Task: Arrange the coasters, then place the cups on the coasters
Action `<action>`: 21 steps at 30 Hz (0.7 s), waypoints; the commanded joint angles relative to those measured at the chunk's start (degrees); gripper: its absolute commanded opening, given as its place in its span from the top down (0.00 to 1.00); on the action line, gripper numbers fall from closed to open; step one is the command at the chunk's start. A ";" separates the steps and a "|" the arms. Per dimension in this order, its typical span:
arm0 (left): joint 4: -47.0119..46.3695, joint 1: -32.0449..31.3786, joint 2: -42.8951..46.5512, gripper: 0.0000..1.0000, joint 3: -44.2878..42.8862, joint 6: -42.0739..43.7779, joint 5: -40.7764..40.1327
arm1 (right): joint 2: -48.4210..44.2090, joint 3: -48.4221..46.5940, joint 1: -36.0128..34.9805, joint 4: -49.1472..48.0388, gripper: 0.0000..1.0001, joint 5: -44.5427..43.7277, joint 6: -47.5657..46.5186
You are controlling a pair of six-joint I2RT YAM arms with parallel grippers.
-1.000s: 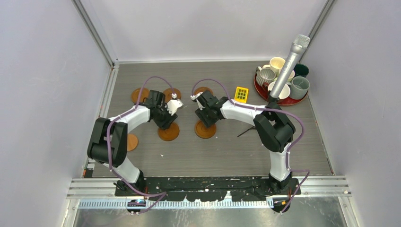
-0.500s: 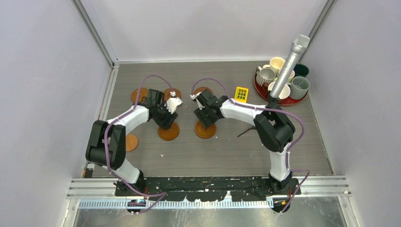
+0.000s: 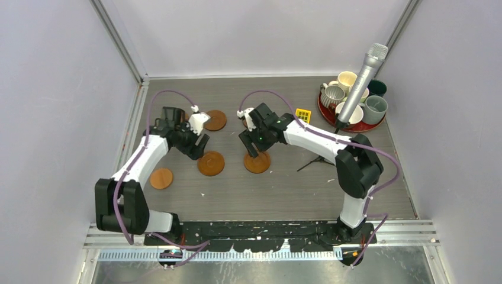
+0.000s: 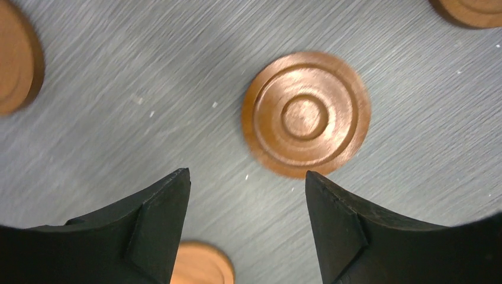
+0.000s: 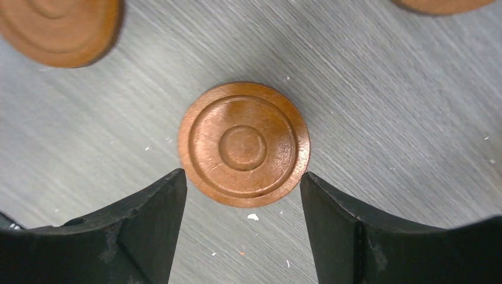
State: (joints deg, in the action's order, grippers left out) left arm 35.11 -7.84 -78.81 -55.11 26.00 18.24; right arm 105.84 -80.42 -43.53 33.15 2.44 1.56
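Brown ringed coasters [image 5: 244, 144] on grey streaked table [image 5: 385, 118].

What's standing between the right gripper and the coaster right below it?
Nothing visible. The right gripper hangs open above the coaster, which lies flat on the table. A second coaster lies apart from it, off to one side.

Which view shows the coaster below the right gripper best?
Right wrist: the coaster lies whole and close, rim and centre ring clear. Top external shows it small, partly covered by the right gripper. Left wrist: cannot tell if it appears.
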 commanded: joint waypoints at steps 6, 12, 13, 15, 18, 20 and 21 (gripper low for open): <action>17.38 21.61 9.15 0.24 -0.68 10.35 1.68 | -9.16 -0.56 -0.25 3.26 0.20 6.89 -6.59; 19.62 35.19 7.20 0.27 1.41 21.48 -0.40 | -10.96 2.54 -0.25 3.17 0.20 9.00 -5.53; 19.53 36.42 6.53 0.28 1.67 22.67 -0.77 | -11.23 2.95 -0.31 3.09 0.20 9.07 -5.44; 18.48 37.68 5.08 0.30 2.29 24.08 -2.05 | -11.49 3.55 -0.28 3.05 0.20 9.01 -5.58; 16.84 37.90 3.15 0.32 3.25 25.64 -3.48 | -11.96 3.93 -0.27 3.06 0.20 8.78 -6.18; 16.14 37.95 1.99 0.32 4.06 26.75 -4.16 | -12.19 4.14 -0.32 3.15 0.19 8.39 -6.43; 15.85 37.91 1.60 0.32 4.50 27.14 -4.45 | -12.28 4.22 -0.27 3.15 0.20 8.17 -6.59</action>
State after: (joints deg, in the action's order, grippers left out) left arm 52.07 29.78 -75.99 -51.88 48.58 15.25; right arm 97.80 -76.42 -43.55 36.67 10.26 -3.86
